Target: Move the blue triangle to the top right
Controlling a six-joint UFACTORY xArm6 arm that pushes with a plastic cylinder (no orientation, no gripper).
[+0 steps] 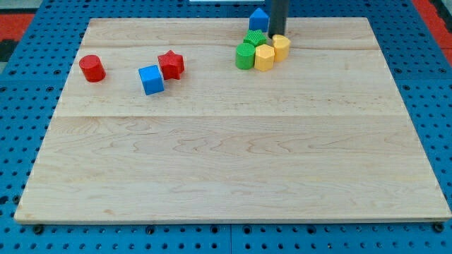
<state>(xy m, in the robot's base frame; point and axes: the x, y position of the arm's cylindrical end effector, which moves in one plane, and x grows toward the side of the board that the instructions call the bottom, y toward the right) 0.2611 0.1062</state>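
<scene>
The blue triangle (258,19) sits at the board's top edge, a little right of centre. My tip (276,34) stands just to the right of it and slightly below, close to its right side. The rod comes down from the view's top. Right below the tip lies a tight cluster: two green blocks (256,38) (245,56) and two yellow blocks (281,47) (264,58). The tip is between the blue triangle and the upper yellow block.
A red cylinder (92,68) lies at the left. A blue cube (151,80) and a red star (171,64) touch each other left of centre. The wooden board (226,162) rests on a blue perforated table.
</scene>
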